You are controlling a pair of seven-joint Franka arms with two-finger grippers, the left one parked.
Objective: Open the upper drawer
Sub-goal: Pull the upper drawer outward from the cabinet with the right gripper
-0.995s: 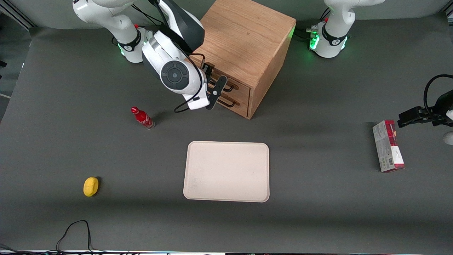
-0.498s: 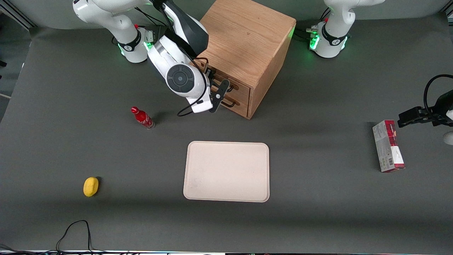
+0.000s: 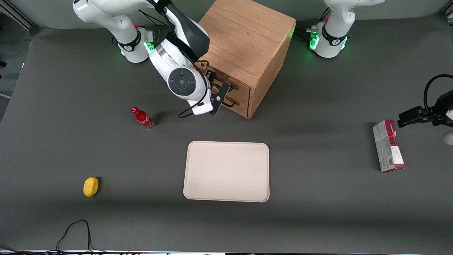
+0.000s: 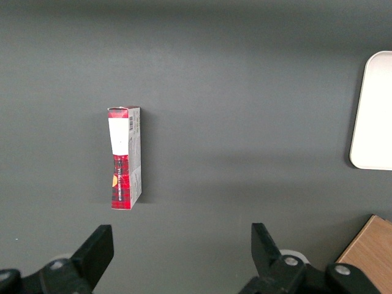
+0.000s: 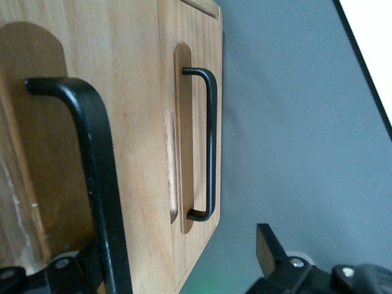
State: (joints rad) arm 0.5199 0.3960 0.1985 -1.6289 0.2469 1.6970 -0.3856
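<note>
Up by the worktop's back edge, upper drawer (image 3: 226, 84) shut in cabinet (image 3: 247, 42) | gripper (image 5: 177, 269) jaws spread round its handle (image 5: 92, 177) | rigid, probably slides easy, grab bar mid-span

gripper (image 3: 216, 95) in front of upper drawer (image 3: 236, 86), tray (image 3: 226, 171) nearer the camera

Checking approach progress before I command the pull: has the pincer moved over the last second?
Hardly. The pincer has barely shifted, still right at the upper drawer handle, fingers open.
</note>
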